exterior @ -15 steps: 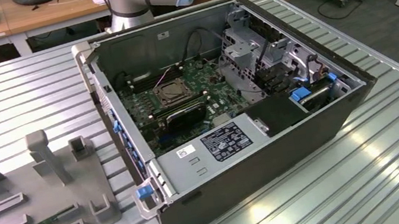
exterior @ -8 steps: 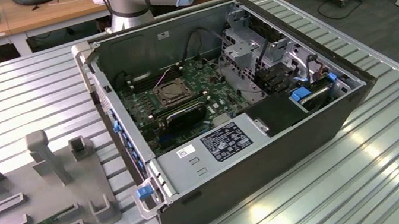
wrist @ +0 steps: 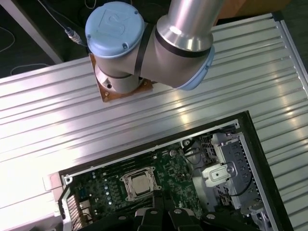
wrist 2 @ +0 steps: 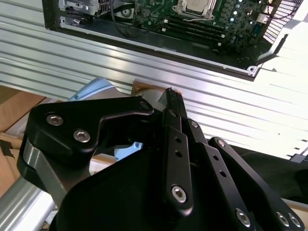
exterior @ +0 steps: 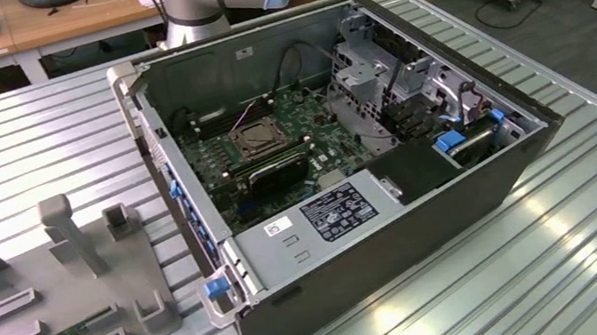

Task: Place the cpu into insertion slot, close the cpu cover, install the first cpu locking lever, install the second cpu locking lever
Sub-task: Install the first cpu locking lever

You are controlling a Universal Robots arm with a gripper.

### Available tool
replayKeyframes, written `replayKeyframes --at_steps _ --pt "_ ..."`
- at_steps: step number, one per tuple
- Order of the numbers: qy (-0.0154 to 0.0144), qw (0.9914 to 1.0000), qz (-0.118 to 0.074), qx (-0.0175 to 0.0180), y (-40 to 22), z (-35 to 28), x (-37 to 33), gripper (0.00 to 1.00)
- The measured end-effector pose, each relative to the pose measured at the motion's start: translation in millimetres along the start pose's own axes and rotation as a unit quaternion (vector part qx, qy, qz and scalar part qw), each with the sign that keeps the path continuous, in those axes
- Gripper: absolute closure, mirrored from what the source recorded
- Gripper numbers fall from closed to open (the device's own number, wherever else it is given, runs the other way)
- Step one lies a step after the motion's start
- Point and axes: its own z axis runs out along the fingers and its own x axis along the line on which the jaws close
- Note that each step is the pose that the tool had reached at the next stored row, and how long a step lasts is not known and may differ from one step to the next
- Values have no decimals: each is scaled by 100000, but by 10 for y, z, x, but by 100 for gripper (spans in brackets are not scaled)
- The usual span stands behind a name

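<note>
- The gripper (wrist: pixel 160 215) is hanging high over the open computer case (exterior: pixel 436 200), well apart from the motherboard (wrist: pixel 175 173). It is clenched shut, and no part is showing in it.
- The cpu (wrist: pixel 140 186) is lying as a pale square inside the insertion slot (exterior: pixel 238 146), near the middle of the board.
- The cpu cover (wrist: pixel 153 188), a silvery frame, is seemingly lying flat around the chip. From this height, its seating cannot be confirmed.
- The locking levers are too small to make out here.
- Step in hand, as judged: placement is looking complete, so the work is standing at the cover or lever stage.
- Any further move is calling for a straight descent onto the socket, keeping clear of the case wall and the cables (exterior: pixel 295 64). It is also calling for fine alignment beside the frame's edge.
</note>
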Motion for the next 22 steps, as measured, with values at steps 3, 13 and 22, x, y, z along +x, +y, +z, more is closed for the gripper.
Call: replayKeyframes --at_steps 3,13,22 --pt "0 100000 2 -2 -12 54 4 89" --pt "-3 100000 16 1 -50 231 18 89" --pt "-5 100000 47 9 -85 392 31 89"
